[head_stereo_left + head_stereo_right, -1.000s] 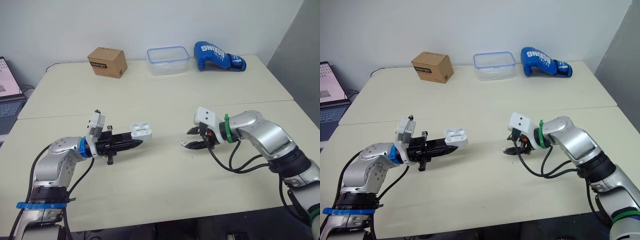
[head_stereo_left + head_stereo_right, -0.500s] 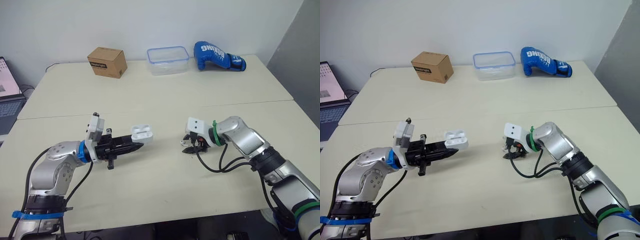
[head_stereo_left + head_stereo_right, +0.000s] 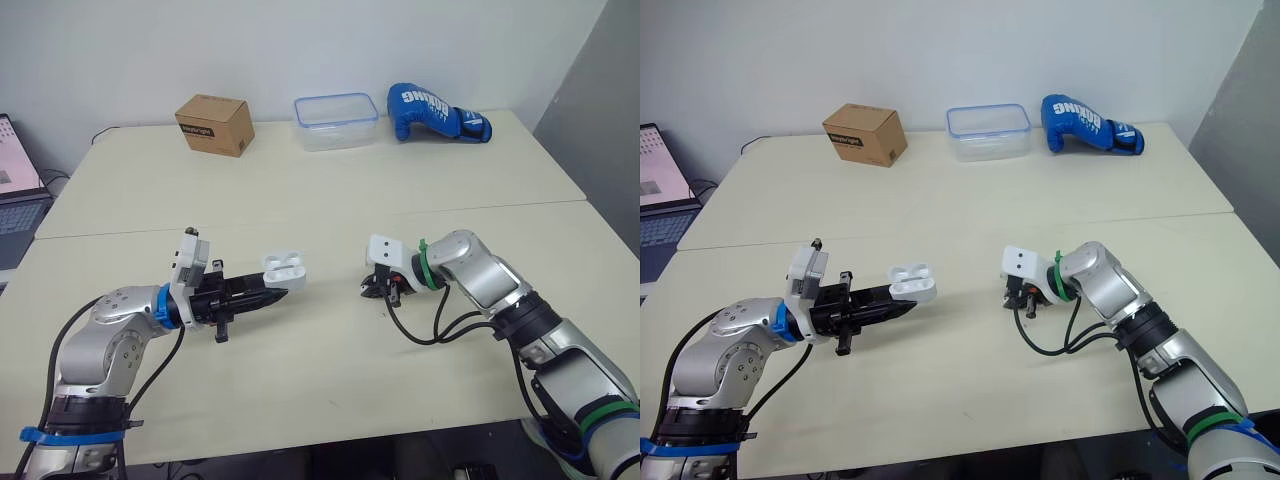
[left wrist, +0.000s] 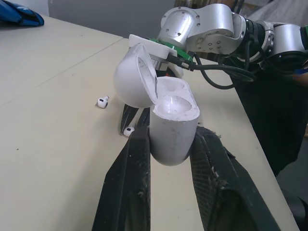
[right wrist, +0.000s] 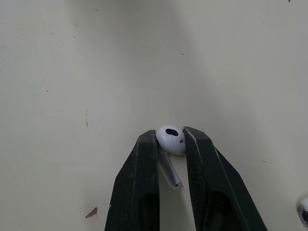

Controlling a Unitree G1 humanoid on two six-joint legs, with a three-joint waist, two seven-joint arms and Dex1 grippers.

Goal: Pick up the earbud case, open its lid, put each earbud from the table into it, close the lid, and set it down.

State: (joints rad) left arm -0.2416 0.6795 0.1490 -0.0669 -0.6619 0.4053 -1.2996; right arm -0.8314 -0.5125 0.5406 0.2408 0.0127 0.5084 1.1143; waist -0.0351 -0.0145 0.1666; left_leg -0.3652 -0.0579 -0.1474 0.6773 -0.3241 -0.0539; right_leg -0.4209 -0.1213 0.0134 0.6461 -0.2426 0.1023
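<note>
Left gripper (image 3: 272, 293): clamped round the body of the earbud case (image 4: 171, 130), holding it up off the surface (image 3: 330, 200). The lid (image 4: 132, 77) is swung back and both sockets are bare.
Right gripper (image 5: 169, 134): fingers nearly together, pinching one earbud (image 5: 170, 140) by its head, stem trailing back between them. It sits low at the surface, near the case.
Other earbud (image 4: 101, 102): loose on the surface close to the right gripper, waiting its turn.
Step in hand: by my read, the first earbud's trip to the case.
Doing it well: lift straight up so the smooth head doesn't roll out of the pinch. Turn the wrist so the stem leads into a socket, and let go only once it is seated.
Watch for: the raised lid looks to stand along the back of the sockets, so come in from above.
</note>
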